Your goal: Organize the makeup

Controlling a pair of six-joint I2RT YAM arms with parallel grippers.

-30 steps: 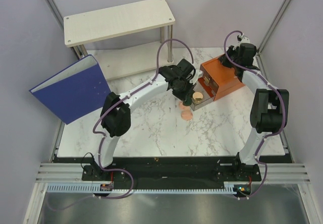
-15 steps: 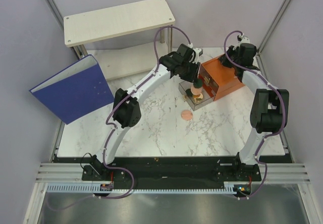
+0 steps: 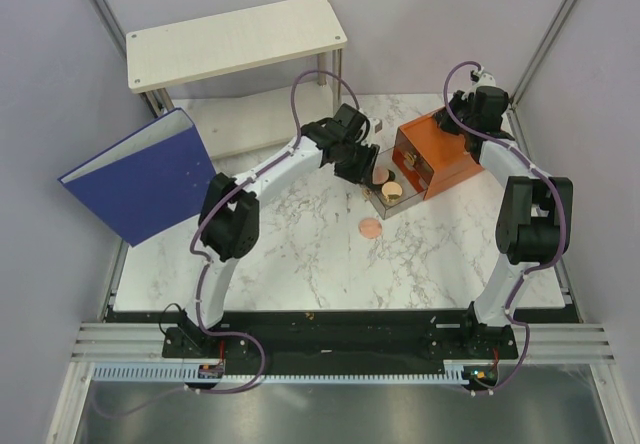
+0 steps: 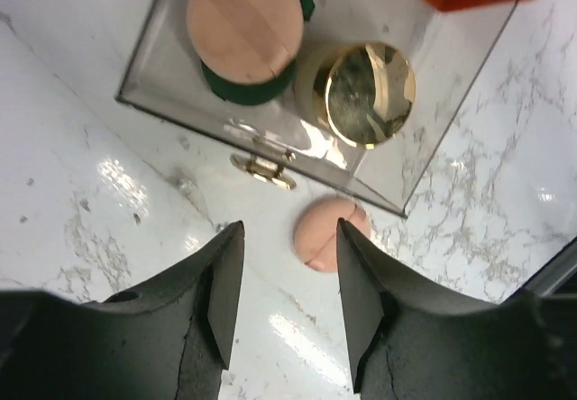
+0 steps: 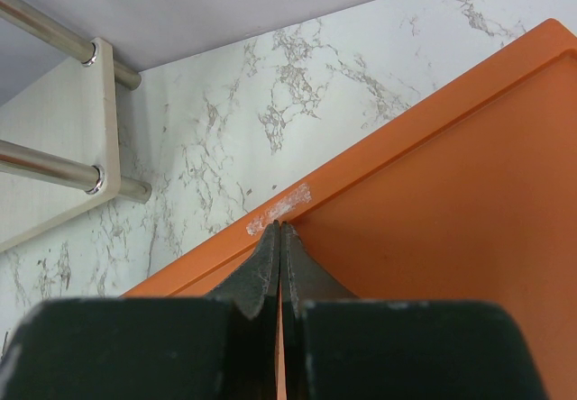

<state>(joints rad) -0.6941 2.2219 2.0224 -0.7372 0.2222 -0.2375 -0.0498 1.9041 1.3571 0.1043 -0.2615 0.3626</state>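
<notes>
A clear drawer [image 4: 270, 137] stands pulled out of the orange box [image 3: 440, 154]. In it, a peach-pink disc [image 4: 243, 20] lies on top of dark green discs [image 4: 236, 90], with the round gold jar [image 4: 368, 92] beside them. A second peach-pink disc [image 4: 326, 234] lies on the marble just outside the drawer's front, and shows in the top view too [image 3: 370, 227]. My left gripper [image 4: 288, 229] hangs open and empty above the marble, left of the drawer [image 3: 385, 189]. My right gripper [image 5: 279, 229] is shut, its tips resting on the orange box's top [image 5: 433, 193] near the rear edge.
A big blue binder [image 3: 145, 174] leans at the left wall. A white two-level shelf [image 3: 235, 39] on metal legs stands at the back left. The orange box fills the back right. Grey walls close in both sides.
My left gripper opened over the drawer and left the peach-pink and green discs inside. It then drew back to the left. The right arm has not moved.
</notes>
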